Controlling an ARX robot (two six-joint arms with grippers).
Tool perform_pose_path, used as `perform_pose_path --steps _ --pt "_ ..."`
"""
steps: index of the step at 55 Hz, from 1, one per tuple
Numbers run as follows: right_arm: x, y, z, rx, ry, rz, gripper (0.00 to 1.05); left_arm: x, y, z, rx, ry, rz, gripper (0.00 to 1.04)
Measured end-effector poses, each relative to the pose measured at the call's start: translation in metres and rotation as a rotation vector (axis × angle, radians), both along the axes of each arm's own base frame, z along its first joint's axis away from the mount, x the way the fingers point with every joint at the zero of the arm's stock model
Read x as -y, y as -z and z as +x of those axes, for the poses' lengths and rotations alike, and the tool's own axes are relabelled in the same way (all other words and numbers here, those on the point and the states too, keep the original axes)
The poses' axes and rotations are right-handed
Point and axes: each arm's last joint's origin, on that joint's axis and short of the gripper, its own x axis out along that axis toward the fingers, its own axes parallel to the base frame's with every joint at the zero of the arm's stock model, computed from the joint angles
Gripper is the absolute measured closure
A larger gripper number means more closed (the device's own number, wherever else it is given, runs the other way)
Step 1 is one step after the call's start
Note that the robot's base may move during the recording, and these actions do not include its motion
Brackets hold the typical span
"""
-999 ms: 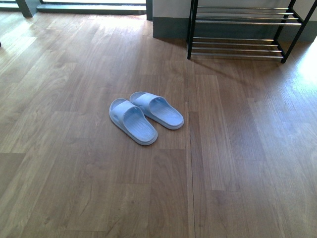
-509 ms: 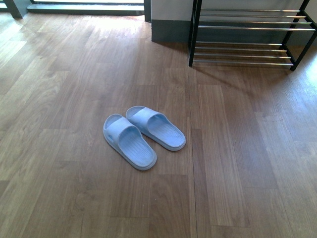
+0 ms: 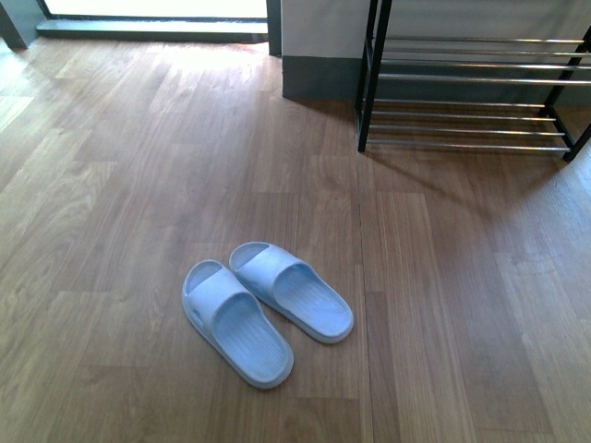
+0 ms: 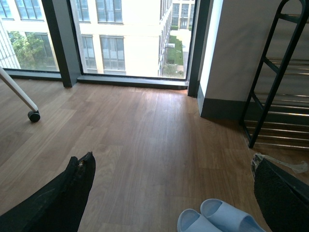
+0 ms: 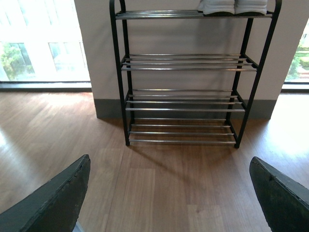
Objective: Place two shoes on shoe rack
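I have the pair of pale blue slides (image 3: 266, 312) on the wooden floor (image 3: 120, 212) in the front view, close in and a little left of centre. They sit upright on their soles, side by side and touching along their inner edges. The strap ends are angled away from me towards the left.

The shoe rack (image 3: 471, 80) stands further off on the right, against the wall (image 3: 323, 28). It is well apart from the slides, with bare floor between them.

In the left wrist view, the left gripper (image 4: 170, 162) has its jaws wide apart, and floor and part of the slides show between the two dark fingers (image 4: 67, 193). The strap ends of the slides (image 4: 217, 220) just show near the lower edge, closer to one finger than the other. A window (image 4: 125, 38) looks out on buildings beyond, and a small caster wheel (image 4: 34, 116) rests on the floor near it.

In the right wrist view, the right gripper (image 5: 169, 162) also has its jaws spread wide and is holding nothing. It faces the rack (image 5: 186, 96) straight on, and I count four tiers of chrome rods in a black frame. On the top tier there is a pair of shoes (image 5: 231, 6) with white soles. They are cut off by the picture's edge, so I can tell nothing more about them.
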Motion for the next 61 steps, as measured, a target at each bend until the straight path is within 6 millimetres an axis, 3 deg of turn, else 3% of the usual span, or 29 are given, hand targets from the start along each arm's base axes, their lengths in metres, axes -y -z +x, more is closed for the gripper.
perform_pose_path --steps 12,15,18,24,28,31,37,46,61 --pt "0.000 0.000 0.000 -0.002 0.000 0.000 0.09 0.000 0.000 0.000 0.000 0.000 0.000 0.09" --pt "0.000 0.000 0.000 -0.002 0.000 0.000 0.09 0.001 0.000 0.003 -0.146 -0.118 -0.066 0.09" --pt "0.000 0.000 0.000 -0.001 -0.001 0.000 0.09 0.006 -0.010 0.026 -0.228 -0.200 -0.167 0.09" --pt "0.000 0.000 0.000 -0.001 0.000 0.000 0.09 0.021 -0.010 0.085 -0.366 -0.125 -0.262 0.09" --pt "0.000 0.000 0.000 -0.001 0.000 0.000 0.09 0.030 0.010 0.122 -0.488 -0.127 -0.253 0.09" --pt "0.000 0.000 0.000 -0.001 0.000 0.000 0.09 0.038 0.048 0.153 -0.657 -0.152 -0.217 0.09" --pt "0.000 0.000 0.000 -0.001 0.000 0.000 0.09 0.048 0.112 0.182 -0.879 -0.168 -0.145 0.09" --pt "0.000 0.000 0.000 -0.001 0.000 0.000 0.09 0.060 0.182 0.205 -1.047 -0.159 -0.061 0.09" --pt "0.000 0.000 0.000 -0.001 0.000 0.000 0.09 0.077 0.250 0.227 -1.152 -0.144 -0.034 0.09"
